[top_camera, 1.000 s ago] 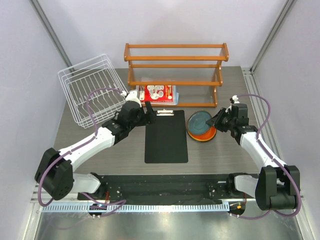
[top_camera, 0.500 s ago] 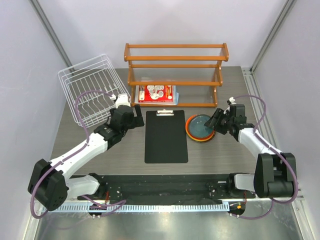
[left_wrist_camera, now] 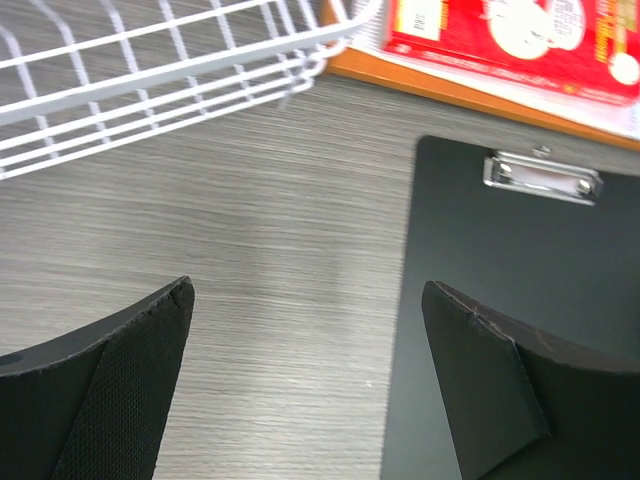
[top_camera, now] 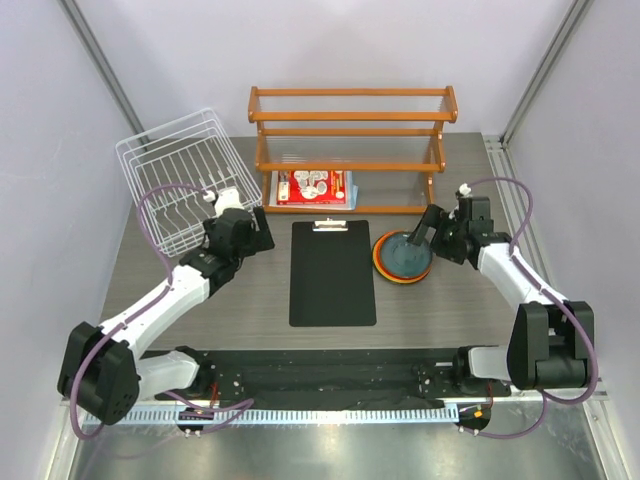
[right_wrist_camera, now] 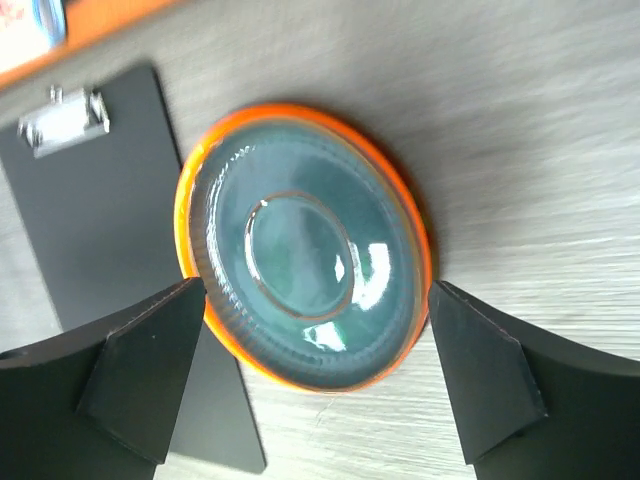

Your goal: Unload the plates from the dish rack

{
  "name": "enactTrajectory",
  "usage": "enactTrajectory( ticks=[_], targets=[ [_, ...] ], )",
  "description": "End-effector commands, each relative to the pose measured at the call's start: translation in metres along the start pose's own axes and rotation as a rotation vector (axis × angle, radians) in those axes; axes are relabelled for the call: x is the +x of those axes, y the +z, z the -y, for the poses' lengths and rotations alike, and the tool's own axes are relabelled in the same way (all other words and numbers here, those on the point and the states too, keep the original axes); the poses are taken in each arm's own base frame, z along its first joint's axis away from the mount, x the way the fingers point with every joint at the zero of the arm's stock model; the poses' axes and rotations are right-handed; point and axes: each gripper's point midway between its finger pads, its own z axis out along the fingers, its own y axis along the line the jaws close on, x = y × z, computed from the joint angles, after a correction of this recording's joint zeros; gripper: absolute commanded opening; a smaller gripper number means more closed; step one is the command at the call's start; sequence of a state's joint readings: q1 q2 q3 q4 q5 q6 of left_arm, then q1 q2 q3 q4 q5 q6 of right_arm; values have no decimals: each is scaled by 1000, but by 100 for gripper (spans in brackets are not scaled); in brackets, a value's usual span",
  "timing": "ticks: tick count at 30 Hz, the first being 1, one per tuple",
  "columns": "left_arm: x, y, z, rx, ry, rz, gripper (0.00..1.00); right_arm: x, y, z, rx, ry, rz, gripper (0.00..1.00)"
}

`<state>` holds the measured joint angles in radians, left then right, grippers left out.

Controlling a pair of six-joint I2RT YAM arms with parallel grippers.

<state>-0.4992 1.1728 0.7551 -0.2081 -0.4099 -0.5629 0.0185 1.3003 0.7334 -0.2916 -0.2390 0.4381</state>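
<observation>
A teal blue plate [top_camera: 404,252] [right_wrist_camera: 300,250] lies stacked on an orange plate [top_camera: 384,264] [right_wrist_camera: 183,215], right of the clipboard. My right gripper [top_camera: 428,232] [right_wrist_camera: 318,290] hovers over the stack, open, one finger on each side of the plates and neither touching. The white wire dish rack [top_camera: 175,185] [left_wrist_camera: 150,70] stands at the back left, and no plates show in it. My left gripper [top_camera: 257,231] [left_wrist_camera: 307,290] is open and empty over bare table, between the rack and the clipboard.
A black clipboard [top_camera: 332,272] [left_wrist_camera: 520,260] lies in the middle of the table. Behind it stands an orange-brown wooden shelf [top_camera: 350,130] with a red printed box [top_camera: 315,187] [left_wrist_camera: 520,40] under it. Side walls close in left and right.
My right gripper has opened and let go of the teal plate, which now rests on the orange one. The left gripper has moved left, off the clipboard's top toward the rack.
</observation>
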Motion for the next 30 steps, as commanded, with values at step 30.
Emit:
enactTrajectory(
  ticks=[30],
  targets=[
    [-54, 21, -148, -348, -16, 254, 99, -74, -15, 14, 247, -165, 417, 100]
  ],
)
